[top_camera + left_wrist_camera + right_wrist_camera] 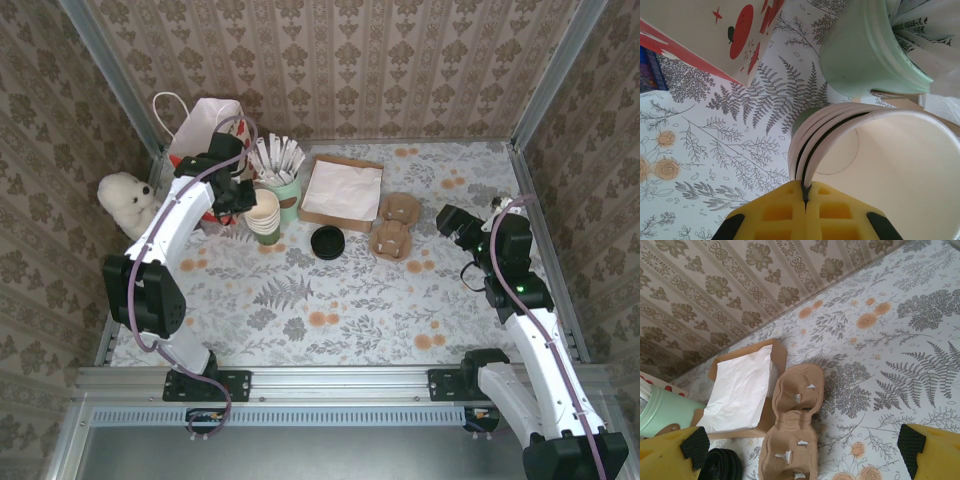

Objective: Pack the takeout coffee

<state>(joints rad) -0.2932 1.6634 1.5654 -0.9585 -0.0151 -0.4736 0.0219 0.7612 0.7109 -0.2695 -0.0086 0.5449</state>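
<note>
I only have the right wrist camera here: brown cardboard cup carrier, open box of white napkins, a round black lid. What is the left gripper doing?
Observer: The left gripper is shut on the rim of the top cup in a stack of lidless dark green paper cups, right beside the pale green pot of white sticks.
Operator: What sits behind that stack?
Observer: A white paper bag with red print is in the far left corner, its handle up.
Operator: Anything else on that side?
Observer: A white plush toy sits at the table's left edge, beside the left arm.
</note>
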